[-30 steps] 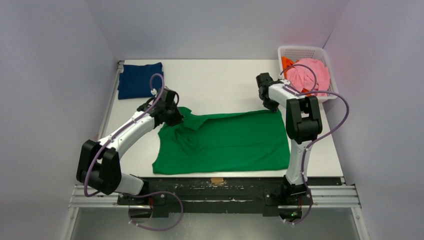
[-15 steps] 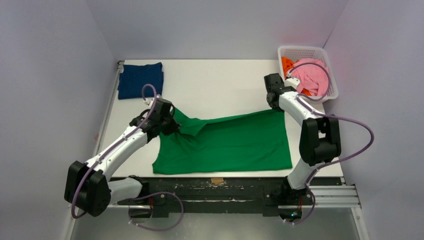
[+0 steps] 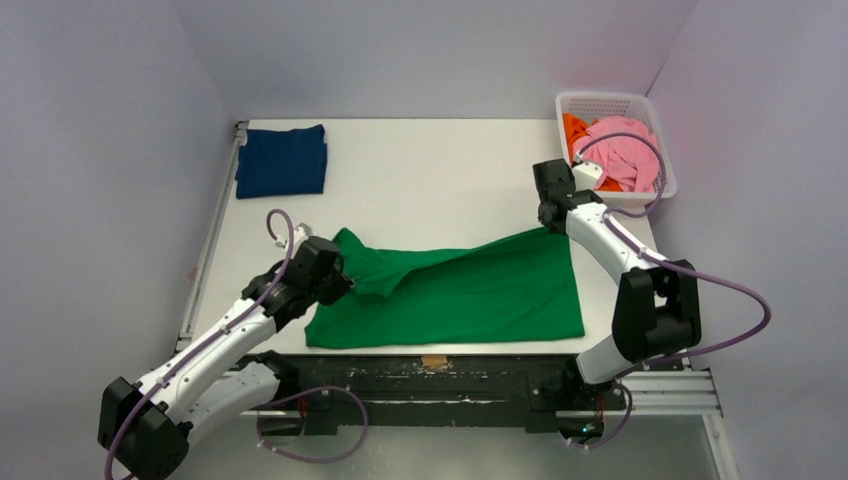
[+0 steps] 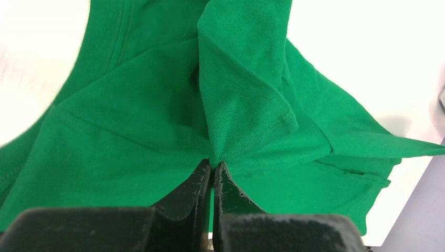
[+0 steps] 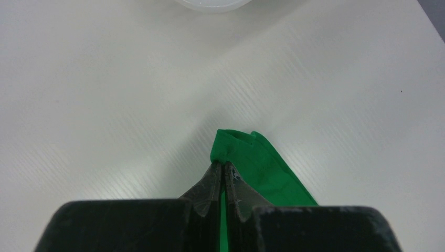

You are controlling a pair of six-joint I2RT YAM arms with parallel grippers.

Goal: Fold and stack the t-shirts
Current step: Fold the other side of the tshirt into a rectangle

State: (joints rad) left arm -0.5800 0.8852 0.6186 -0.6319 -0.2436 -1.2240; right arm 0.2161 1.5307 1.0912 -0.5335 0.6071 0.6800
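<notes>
The bright green t-shirt (image 3: 470, 290) lies spread on the near half of the table, its far edge lifted. My left gripper (image 3: 340, 278) is shut on its left sleeve; in the left wrist view (image 4: 212, 165) the cloth (image 4: 157, 115) is pinched between the jaws. My right gripper (image 3: 548, 218) is shut on the shirt's far right corner; in the right wrist view (image 5: 222, 167) that green corner (image 5: 246, 152) sticks out past the jaws. A folded navy blue t-shirt (image 3: 282, 160) lies at the far left. Pink (image 3: 625, 155) and orange (image 3: 572, 127) t-shirts sit in the basket.
A white mesh basket (image 3: 600, 100) stands at the far right corner of the table (image 3: 430, 170). Grey walls close in on three sides. A metal rail (image 3: 215, 230) runs along the table's left edge.
Both grippers have pulled the green shirt's far edge toward the near side; the left gripper moved near and left, the right gripper moved mostly up. The shirt's far part is folding over.
</notes>
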